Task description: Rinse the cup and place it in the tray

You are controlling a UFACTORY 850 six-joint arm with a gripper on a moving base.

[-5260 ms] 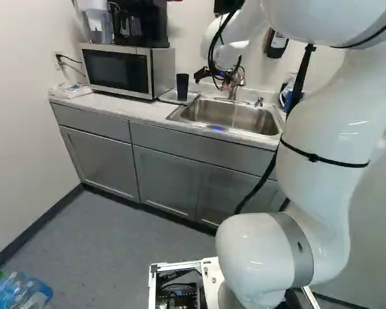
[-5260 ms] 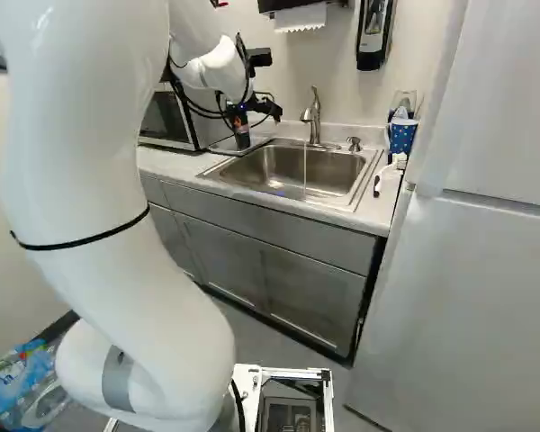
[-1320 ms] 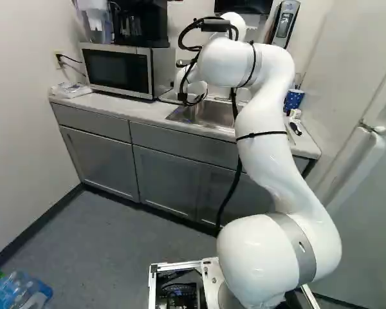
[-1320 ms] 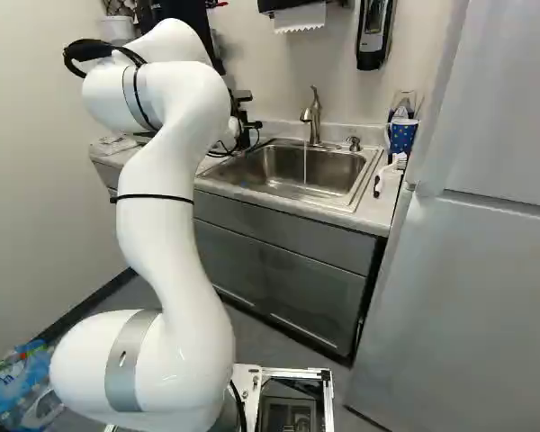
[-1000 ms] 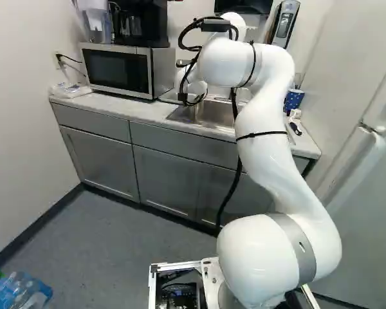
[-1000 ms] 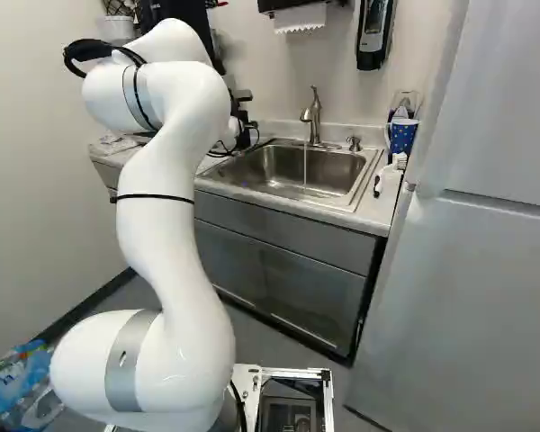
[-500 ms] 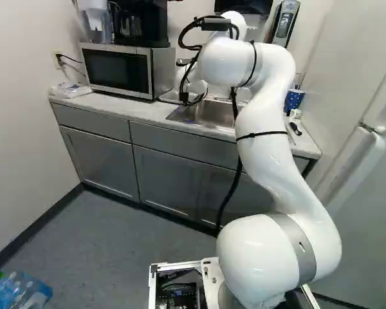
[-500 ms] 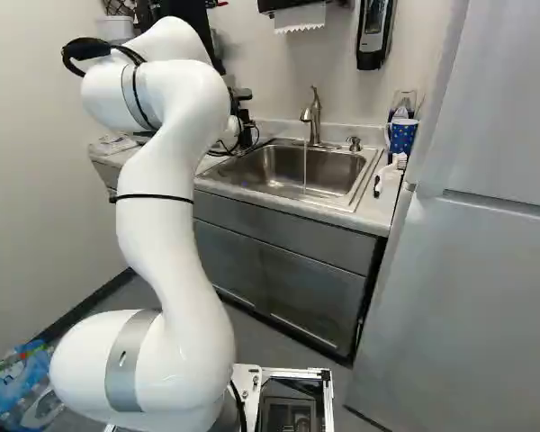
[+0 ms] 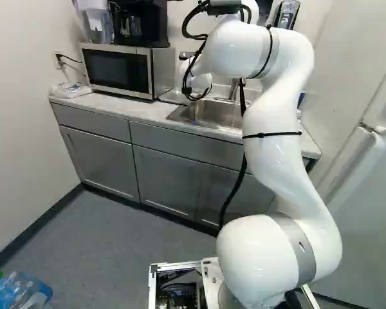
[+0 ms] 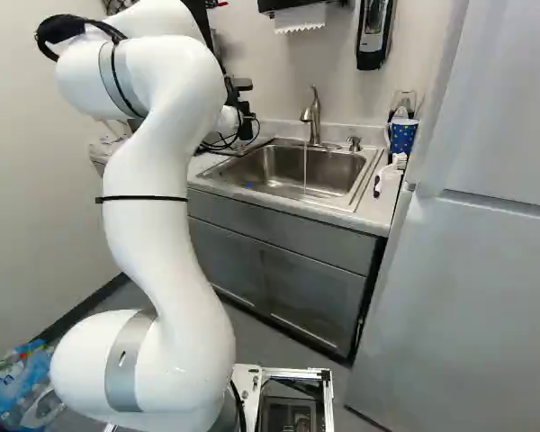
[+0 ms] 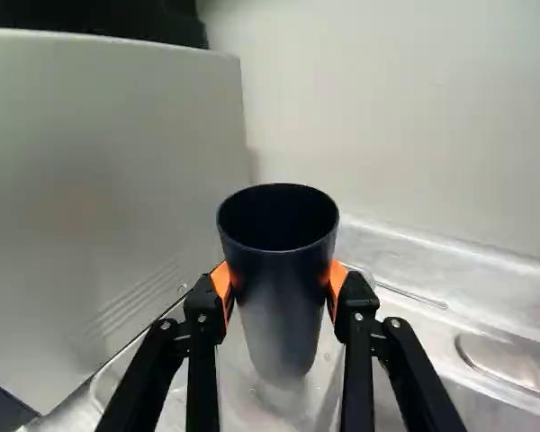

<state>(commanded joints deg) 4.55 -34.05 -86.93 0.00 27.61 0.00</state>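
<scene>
Snugly, jaws gripping black cup (image 11: 281,279), clear tray (image 11: 241,389) below, microwave (image 11: 108,189) alongside, gap before wall (image 11: 405,117)

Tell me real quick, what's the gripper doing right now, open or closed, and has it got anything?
Gripper: closed on the dark cup, an orange pad against it on each side.
</scene>
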